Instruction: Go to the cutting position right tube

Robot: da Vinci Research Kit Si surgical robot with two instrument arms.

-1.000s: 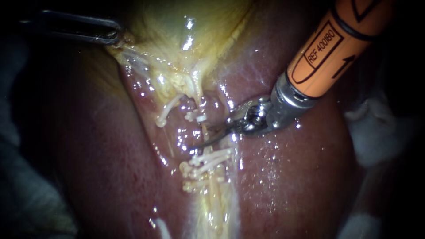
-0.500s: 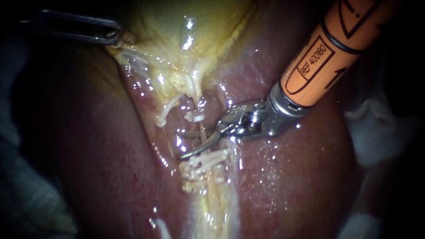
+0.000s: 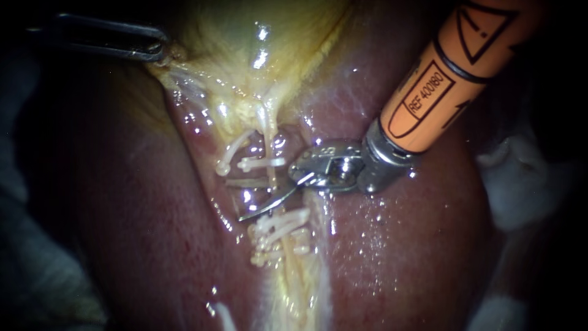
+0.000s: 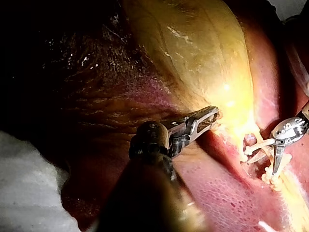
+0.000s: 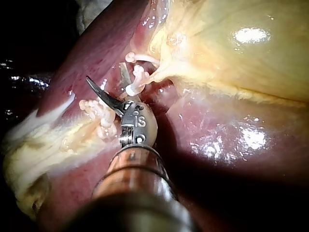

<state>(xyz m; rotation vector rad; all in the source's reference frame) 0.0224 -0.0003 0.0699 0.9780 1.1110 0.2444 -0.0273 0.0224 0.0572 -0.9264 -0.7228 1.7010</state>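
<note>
Right tube (image 3: 268, 144) deeper between wide right pincer (image 3: 234, 200) blades; left pincer (image 3: 160, 52) tight on gallbladder (image 3: 245, 37)

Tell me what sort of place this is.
Probably a surgical practice bench, not an operating room: a bare liver and gallbladder lie beside white cloth, the left instrument and the right instrument work on them, and white clips sit on a tube.

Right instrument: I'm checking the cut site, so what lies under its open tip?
Under the right instrument, its blades open, runs a pale tube, between one clip above and a clip cluster below. The tissue beneath its metal head is covered.
</note>
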